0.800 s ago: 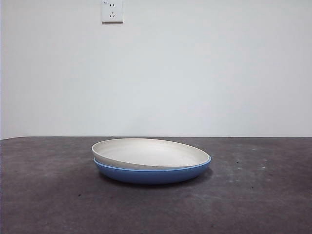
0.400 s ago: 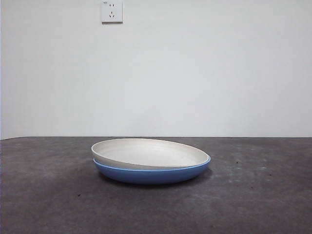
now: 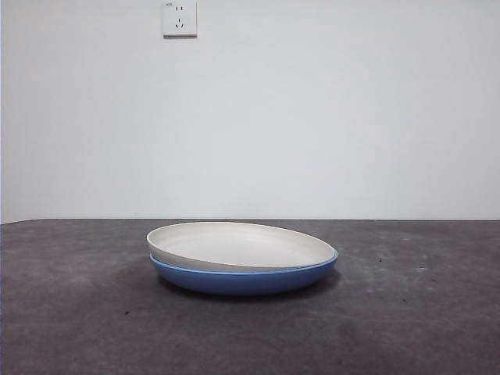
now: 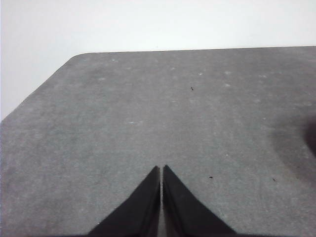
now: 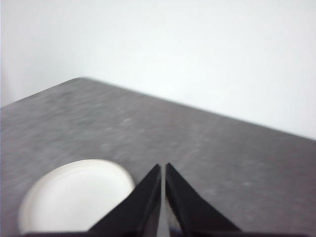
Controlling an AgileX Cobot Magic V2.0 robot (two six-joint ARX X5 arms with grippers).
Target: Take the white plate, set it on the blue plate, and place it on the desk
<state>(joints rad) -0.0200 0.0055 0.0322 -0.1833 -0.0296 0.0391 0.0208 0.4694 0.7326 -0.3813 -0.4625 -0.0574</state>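
Nothing has moved: white plate (image 3: 238, 244) is nested, tilted, in blue plate (image 3: 244, 278) mid-surface (image 3: 70, 312); stacking is judged done. Left gripper (image 4: 161, 170) and right gripper (image 5: 162, 169) are each shut; opening is called for.

1. White plate (image 3: 242, 244) sits tilted in the blue plate (image 3: 244, 280) mid-surface, the only obstacle in the front view.
2. Bare surface (image 3: 70, 312) lies to both sides and in front of the stack.
3. Nothing hangs above the plates.
4. Left claw (image 4: 161, 170), jaws together, faces bare surface.
5. Right claw (image 5: 163, 169), jaws together, is above the surface, white plate just beside it.
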